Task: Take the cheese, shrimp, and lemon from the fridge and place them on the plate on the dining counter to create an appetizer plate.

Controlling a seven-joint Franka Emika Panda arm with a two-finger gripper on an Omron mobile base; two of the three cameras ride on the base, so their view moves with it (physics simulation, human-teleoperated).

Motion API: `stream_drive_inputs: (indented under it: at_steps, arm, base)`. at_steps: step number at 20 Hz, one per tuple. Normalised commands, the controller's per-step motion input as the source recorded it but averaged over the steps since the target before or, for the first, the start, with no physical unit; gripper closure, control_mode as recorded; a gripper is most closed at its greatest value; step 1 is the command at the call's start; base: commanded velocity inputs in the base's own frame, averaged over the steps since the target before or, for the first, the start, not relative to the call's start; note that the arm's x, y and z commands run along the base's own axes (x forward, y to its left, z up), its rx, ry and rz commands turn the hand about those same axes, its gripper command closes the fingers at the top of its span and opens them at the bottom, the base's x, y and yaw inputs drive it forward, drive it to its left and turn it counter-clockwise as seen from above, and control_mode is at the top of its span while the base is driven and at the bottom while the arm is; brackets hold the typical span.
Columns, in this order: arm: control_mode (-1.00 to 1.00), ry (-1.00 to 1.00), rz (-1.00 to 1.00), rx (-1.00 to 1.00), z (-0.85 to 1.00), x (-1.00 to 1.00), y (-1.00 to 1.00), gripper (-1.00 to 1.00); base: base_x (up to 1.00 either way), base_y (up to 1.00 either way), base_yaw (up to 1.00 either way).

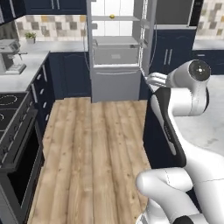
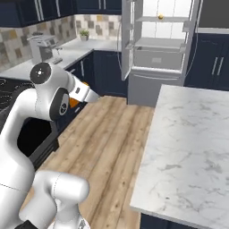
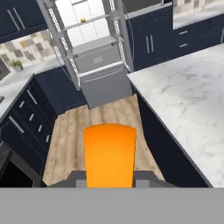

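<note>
The gripper [image 3: 109, 181] carries the orange cheese [image 3: 109, 153] pinched between its fingers above the wooden floor, facing the open fridge [image 3: 94, 52]. Next comes a level swing to the marble dining counter [image 3: 188, 100], release waiting until the wedge hangs over the plate.

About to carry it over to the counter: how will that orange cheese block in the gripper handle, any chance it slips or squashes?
The cheese looks like a stiff, flat-sided block, so it probably won't roll or sag. Its smooth faces could slip, though the gripper seems closed squarely on its lower end. It appears small, likely light.
</note>
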Motion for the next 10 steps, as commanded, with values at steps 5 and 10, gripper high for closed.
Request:
stream_drive_inputs:
  at_steps: [5, 10]
  arm:
    - [1.0, 0.0, 0.0, 0.0, 0.0, 0.0, 0.0, 1.0]
    - [1.0, 0.0, 0.0, 0.0, 0.0, 0.0, 0.0, 1.0]
  base:
    - [-1.0, 0.0, 0.11]
    - [-1.0, -0.57, 0.03]
